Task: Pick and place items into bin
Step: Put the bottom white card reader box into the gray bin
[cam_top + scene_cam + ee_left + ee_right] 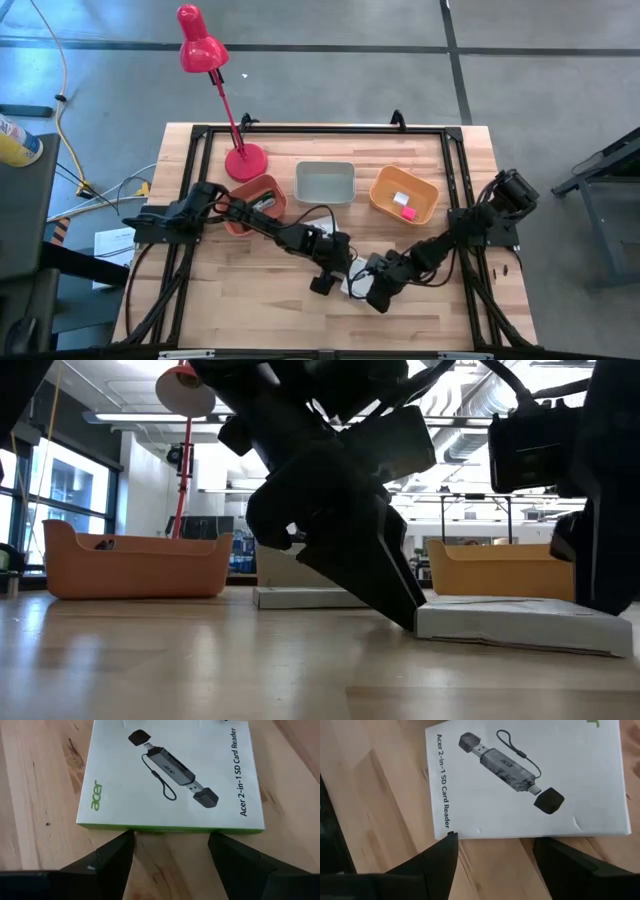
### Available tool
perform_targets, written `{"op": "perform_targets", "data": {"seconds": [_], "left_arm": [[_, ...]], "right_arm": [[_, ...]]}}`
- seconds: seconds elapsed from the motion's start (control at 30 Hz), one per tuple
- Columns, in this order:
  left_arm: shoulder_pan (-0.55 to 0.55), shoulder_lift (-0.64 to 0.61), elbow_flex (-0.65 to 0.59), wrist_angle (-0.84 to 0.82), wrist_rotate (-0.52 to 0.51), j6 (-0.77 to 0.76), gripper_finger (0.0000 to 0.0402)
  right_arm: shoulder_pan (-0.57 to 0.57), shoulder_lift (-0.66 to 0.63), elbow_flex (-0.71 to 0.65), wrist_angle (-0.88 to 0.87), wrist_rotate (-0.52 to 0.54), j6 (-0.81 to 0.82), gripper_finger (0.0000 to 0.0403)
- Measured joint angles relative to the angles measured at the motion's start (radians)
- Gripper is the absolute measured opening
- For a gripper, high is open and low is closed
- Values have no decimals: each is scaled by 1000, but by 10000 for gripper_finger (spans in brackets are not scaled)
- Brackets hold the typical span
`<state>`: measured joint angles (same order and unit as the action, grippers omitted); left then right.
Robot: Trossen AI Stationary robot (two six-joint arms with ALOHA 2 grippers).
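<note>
Jaws open on both sides, and the left gripper point(170, 855) and right gripper point(495, 857) crowd one flat white card-reader box point(170, 775) lying mid-tabletop, short of the bins. Risk as I see it: arms clashing, or fingertips skidding the thin box. Pale wooden tabletop point(250, 300); red lamp point(200, 45); grey concrete floor around.

Three bins stood in a row across the bench point(250, 290) middle, lamp point(243, 158) behind the left bin point(256, 204), two small blocks point(403, 204) in the right bin point(403, 194), two flat boxes lay before the middle bin point(324, 182), left gripper point(331, 272) at one box point(172, 770), right gripper point(372, 290) at the same box
</note>
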<state>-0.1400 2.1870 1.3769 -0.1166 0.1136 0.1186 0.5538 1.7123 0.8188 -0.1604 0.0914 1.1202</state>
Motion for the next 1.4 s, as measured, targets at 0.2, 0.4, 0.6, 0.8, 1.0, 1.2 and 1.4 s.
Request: {"op": "perform_targets", "data": {"seconds": [0.2,0.4,0.6,0.8,1.0,1.2,1.4], "left_arm": [[-15,1,0,4,13,-138,249],[-35,0,0,4,1,-265,249],[-44,0,0,4,-22,-306,248],[-47,0,1,-1,-47,-312,248],[-48,0,1,-6,-69,-315,248],[-49,0,1,-7,-97,-333,248],[-48,0,1,-8,-111,-332,248]], "right_arm": [[-23,0,-1,-3,-20,-96,249],[-30,0,-2,-1,-19,-170,249],[-29,-6,-2,-8,-23,-122,249],[-26,-73,-2,-96,15,-14,249],[-9,-156,-2,-141,43,120,249],[21,-175,-1,-218,48,307,249],[62,-175,-120,-71,77,558,249]]}}
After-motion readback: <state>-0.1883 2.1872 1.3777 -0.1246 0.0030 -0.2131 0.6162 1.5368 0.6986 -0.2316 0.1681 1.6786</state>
